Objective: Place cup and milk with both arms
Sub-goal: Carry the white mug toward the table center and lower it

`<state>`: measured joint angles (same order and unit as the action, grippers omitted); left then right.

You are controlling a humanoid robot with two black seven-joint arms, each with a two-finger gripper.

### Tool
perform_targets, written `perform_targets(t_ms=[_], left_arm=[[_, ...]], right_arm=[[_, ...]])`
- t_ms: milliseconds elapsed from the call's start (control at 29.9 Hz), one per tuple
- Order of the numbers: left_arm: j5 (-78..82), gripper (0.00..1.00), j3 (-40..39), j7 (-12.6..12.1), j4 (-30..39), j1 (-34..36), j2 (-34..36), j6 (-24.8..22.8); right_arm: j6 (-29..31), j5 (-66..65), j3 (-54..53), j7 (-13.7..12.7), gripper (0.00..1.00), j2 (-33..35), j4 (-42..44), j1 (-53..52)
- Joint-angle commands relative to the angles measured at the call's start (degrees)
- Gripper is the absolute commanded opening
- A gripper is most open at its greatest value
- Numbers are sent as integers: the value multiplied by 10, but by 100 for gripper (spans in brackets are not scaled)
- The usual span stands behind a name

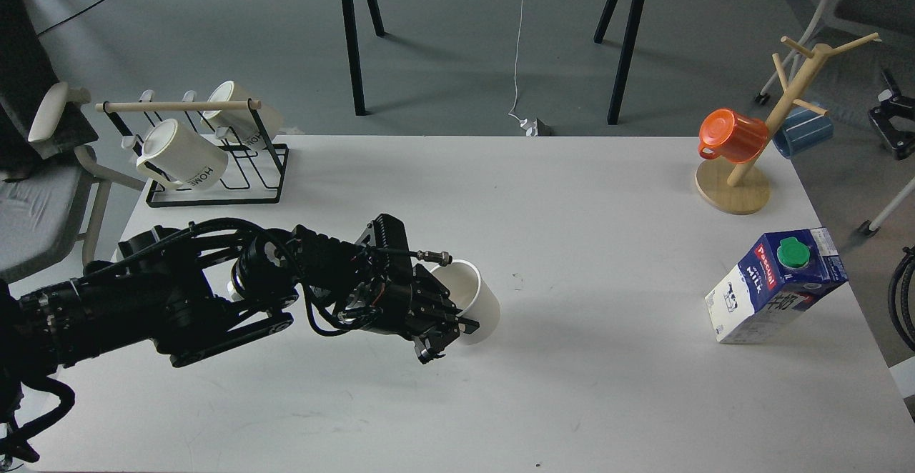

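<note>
White cup (473,300) is clasped in the left hand (439,334); milk (775,285) stands well apart.

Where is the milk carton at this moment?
In the head view the milk stands near the table's right edge, below the wooden mug tree and far right of the cup.

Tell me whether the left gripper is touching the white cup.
Touching: the head view shows the left gripper with its fingers closed over the cup wall at its rim.
</note>
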<state>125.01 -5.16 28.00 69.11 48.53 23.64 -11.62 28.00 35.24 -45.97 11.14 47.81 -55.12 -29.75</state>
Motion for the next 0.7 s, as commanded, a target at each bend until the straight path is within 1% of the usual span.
perform_targets(t_ms=[0,167,569,636,669], left_arm=[[0,7,1,0,0,-3,1,3],[0,17,0,0,0,-3,0,3],[0,20,0,0,1,-4,0,4],[0,26,0,0,1,-4,1,4],[0,32,-1,0,1,-4,1,5]], right_arm=[[0,0,0,-1,98,0,-1,0],[0,0,0,0,98,-1,-1,2],[0,0,0,0,98,-1,-1,4],[0,0,0,0,98,-2,-1,4],[0,0,0,0,98,-2,-1,4]])
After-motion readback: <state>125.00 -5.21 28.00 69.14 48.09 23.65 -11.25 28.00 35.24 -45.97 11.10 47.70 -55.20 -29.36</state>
